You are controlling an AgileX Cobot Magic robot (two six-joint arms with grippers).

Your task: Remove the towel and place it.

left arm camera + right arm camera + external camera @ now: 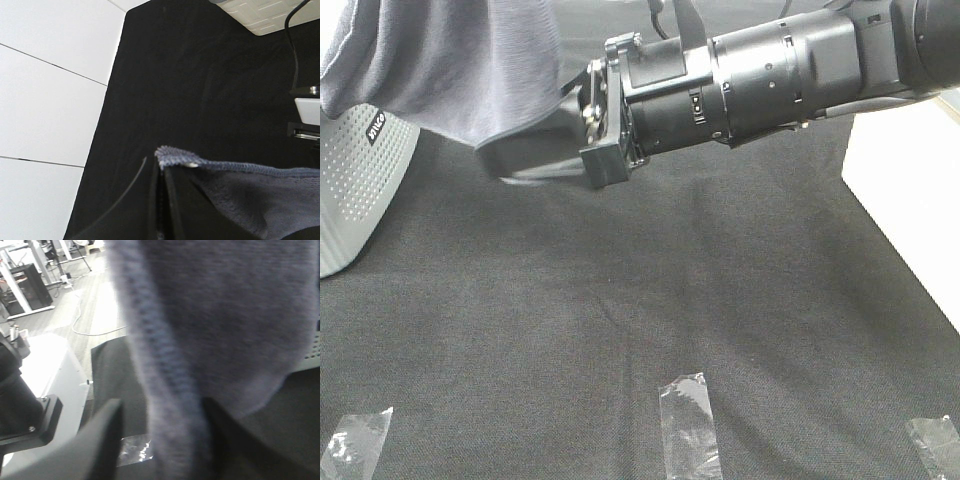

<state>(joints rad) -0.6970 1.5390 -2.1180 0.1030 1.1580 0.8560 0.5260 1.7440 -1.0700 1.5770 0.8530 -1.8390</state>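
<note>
The towel (210,315) hangs down between the half-open right fingers (100,440); I cannot tell if they grip. The left fingers (172,200) pinch its corner shut.

From the high camera I have the towel (440,60) hanging at the far left, above the basket (360,190) on the table cloth (640,300). The right arm (770,75) reaches across from the right to the towel's lower edge, touching it, I think. Three tape strips (688,420) lie along the near edge.
</note>
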